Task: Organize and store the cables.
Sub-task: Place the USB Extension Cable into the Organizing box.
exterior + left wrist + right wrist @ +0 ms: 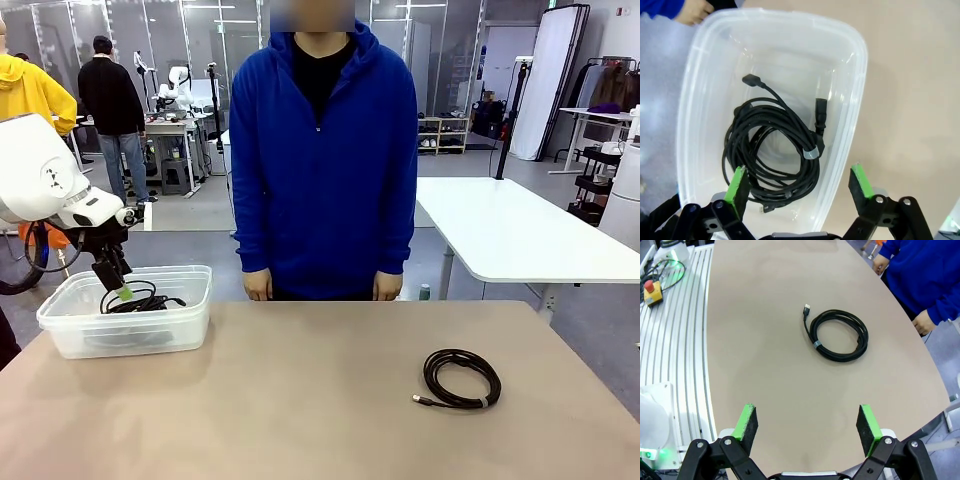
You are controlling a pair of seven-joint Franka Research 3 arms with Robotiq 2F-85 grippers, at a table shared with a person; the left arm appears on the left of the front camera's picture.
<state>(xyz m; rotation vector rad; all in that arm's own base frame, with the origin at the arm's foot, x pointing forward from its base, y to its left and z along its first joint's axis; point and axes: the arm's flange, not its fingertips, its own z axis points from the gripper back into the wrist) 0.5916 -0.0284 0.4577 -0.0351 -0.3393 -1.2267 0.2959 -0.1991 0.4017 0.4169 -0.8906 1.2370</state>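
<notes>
We hold the left gripper point(797, 175) over the bin point(855, 60) and the right gripper point(807, 417) over the table point(765, 370), fingers apart.
One green finger point(736, 182) covers the binned cable point(811, 152) at its edge.

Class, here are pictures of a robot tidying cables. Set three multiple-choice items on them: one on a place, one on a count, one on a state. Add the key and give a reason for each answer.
1. The left gripper hangs above:
A. the clear bin
B. the person's hand
C. a cardboard box

2. How many coiled cables lie on the bare table, outside the bin?
A. none
B. one
C. three

3. The right gripper is:
A. shut on a cable
B. open, holding nothing
C. shut on a plug

Key:
1 A, as the left wrist view looks straight down into the bin.
2 B, as a single loop lies on the robot's right side of the table.
3 B, as its green pads stand wide apart over bare table.
</notes>
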